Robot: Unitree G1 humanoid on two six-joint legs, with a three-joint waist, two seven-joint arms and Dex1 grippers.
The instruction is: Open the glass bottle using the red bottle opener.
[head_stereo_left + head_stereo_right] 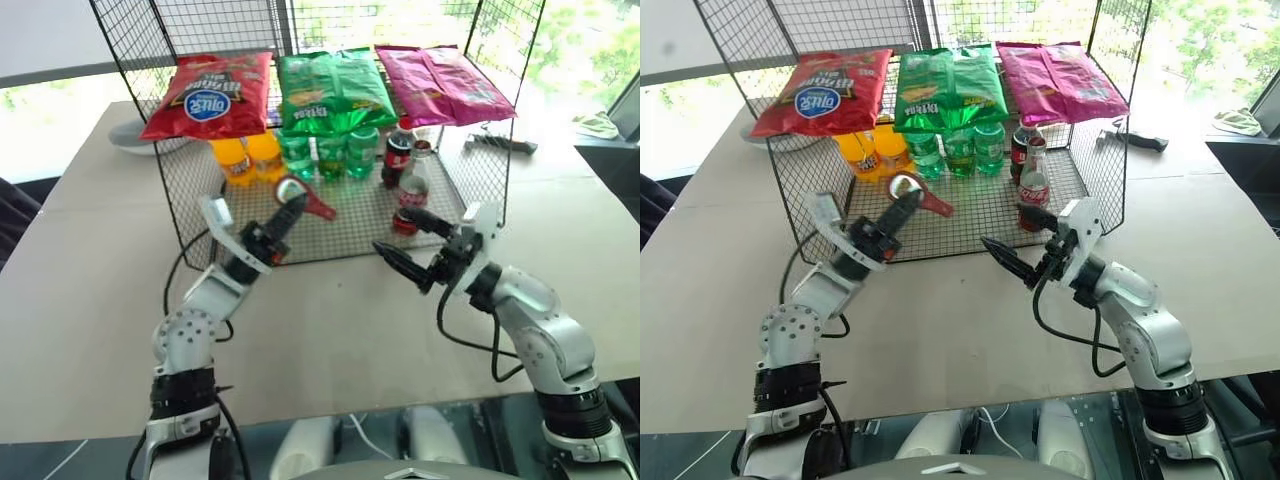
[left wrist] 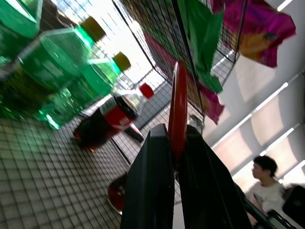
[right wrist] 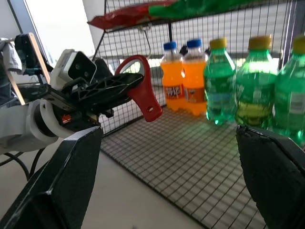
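Head views: the red bottle opener [image 1: 305,198] is pinched in the left gripper [image 1: 290,214]; the right gripper [image 1: 412,244] is spread wide just before the glass bottle [image 1: 411,198], which is stood on the wire shelf [image 1: 340,228].

Left wrist view: the opener is clamped between the fingers [image 2: 147,191].

Right wrist view: the opener is seen held aloft.

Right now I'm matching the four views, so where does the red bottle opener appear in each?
Left eye view: red bottle opener centre-left, in the left gripper, before the wire rack.
Right eye view: centre-left, same rack front.
Left wrist view: edge-on between the fingers.
Right wrist view: upper left.
Shared landmark: green soda bottles, just behind it.
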